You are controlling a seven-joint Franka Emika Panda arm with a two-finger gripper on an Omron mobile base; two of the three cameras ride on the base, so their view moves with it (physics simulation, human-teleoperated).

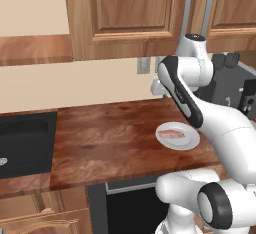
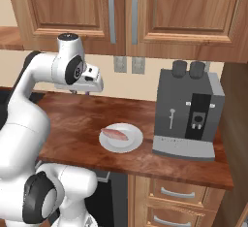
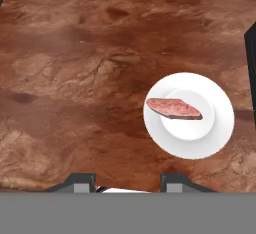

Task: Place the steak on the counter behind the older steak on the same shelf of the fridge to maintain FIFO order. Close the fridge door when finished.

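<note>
The steak (image 3: 174, 108), a small pink slab with red streaks, lies on a white plate (image 3: 212, 140) on the dark wood counter (image 3: 75, 78). My gripper (image 3: 128, 180) hangs above the counter and looks down on it, with the plate ahead and to the right. Its fingertips (image 3: 82, 180) stand wide apart with nothing between them. In the base views the steak (image 1: 172, 133) (image 2: 115, 134) rests about midway between the counter's front and back edges, below and to the right of my hand (image 2: 92, 83). The fridge is out of view.
A grey coffee machine (image 2: 189, 114) stands on the counter right of the plate (image 2: 133, 144). A black sink (image 1: 25, 143) is set into the counter at the left. Wood cabinets (image 2: 121, 12) hang above, with wall outlets (image 2: 128, 65) below them.
</note>
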